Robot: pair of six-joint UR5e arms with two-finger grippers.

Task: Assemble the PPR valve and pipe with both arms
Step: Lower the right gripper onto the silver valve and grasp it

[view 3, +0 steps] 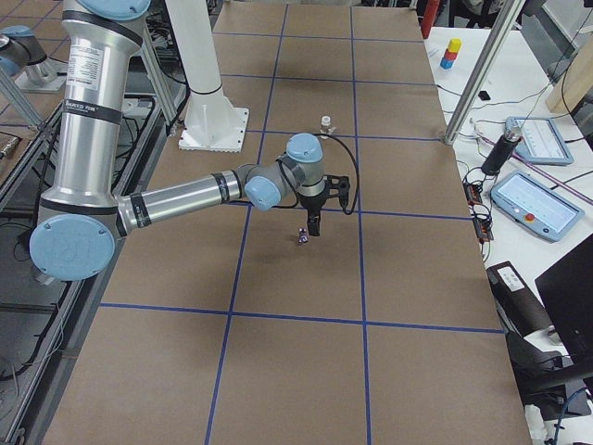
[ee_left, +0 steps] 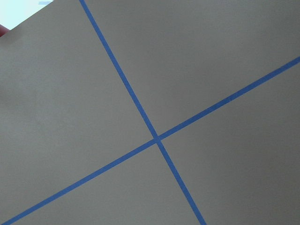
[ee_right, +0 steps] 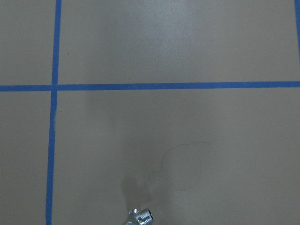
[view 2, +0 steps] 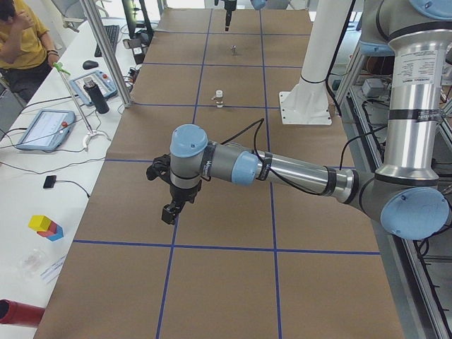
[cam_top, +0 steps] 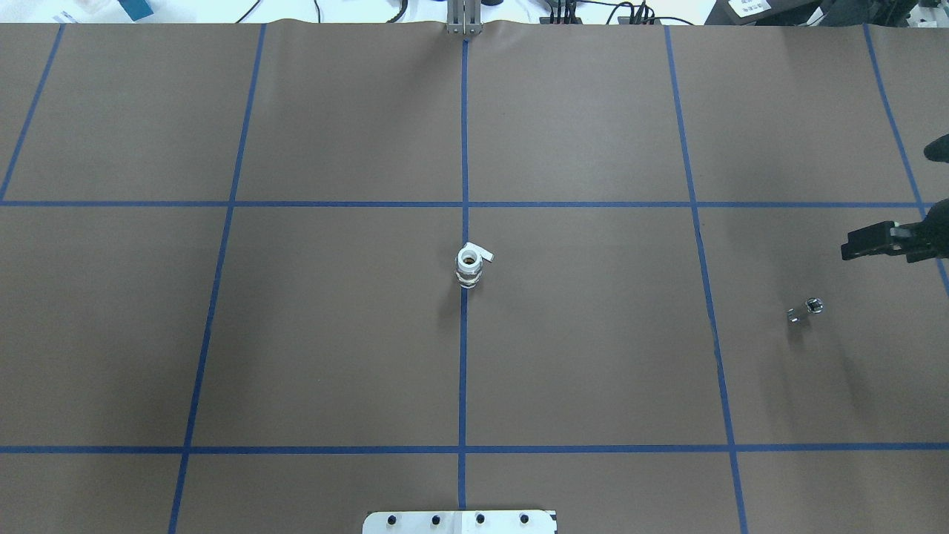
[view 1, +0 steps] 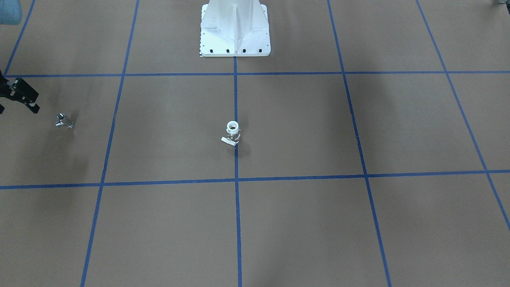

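Chrome and very small, the pipe (cam_top: 804, 310) lies on its side on the brown worktop (cam_top: 334, 334), far out to my right of the white pedestal (view 1: 235, 32) and a little forward of it. My right hand (view 1: 24, 97) hangs near the pipe but does not touch it. It is cut by the picture edge in the front view, but its fingers are spread. The right wrist view shows only the threaded end of the pipe at the bottom edge.

I judge the pipe to be light, stiff and slippery, and its T shape will want to turn between flat fingers. I would take it across the straight run, with the side stub between the fingers, and leave free the end that must join.

The PPR valve (cam_top: 469, 267) stands upright straight in front of the pedestal, well apart from it, on the blue tape line (cam_top: 464, 148). Its white ring is on top and the pale lever tab sticks out at the side. It looks heavier than the pipe and rigid, but a push could tip it. The metal body under the ring seems the best place to hold, because the lever may swing.

My left hand (view 2: 171, 210) hangs over bare worktop far to my left of the pedestal, well apart from the valve. It is open.
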